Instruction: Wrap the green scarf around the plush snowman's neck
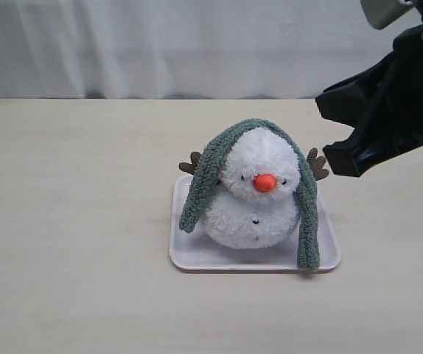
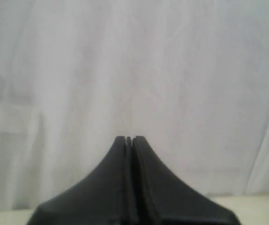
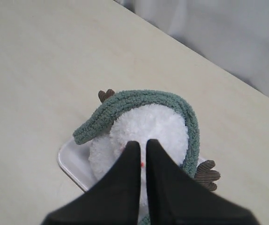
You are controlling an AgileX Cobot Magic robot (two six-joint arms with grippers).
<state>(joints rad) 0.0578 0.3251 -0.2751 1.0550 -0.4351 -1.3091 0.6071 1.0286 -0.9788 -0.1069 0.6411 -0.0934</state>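
The plush snowman (image 1: 252, 214) sits upright on a pale tray (image 1: 197, 254), orange nose facing forward. The green scarf (image 1: 210, 166) lies arched over the top of its head, with one end hanging down each side onto the tray. The front of the neck shows no scarf across it. My right gripper (image 1: 333, 136) hovers up and to the right of the snowman, apart from it. In the right wrist view it (image 3: 143, 143) is shut and empty above the snowman (image 3: 148, 124) and scarf (image 3: 139, 98). My left gripper (image 2: 129, 138) is shut, empty, and faces a white curtain.
Brown twig arms (image 1: 317, 164) stick out behind the scarf on both sides. The tray's corner (image 3: 71, 159) shows in the right wrist view. A light wooden table (image 1: 71, 221) spreads around the tray, and a white curtain (image 1: 160, 44) hangs behind it.
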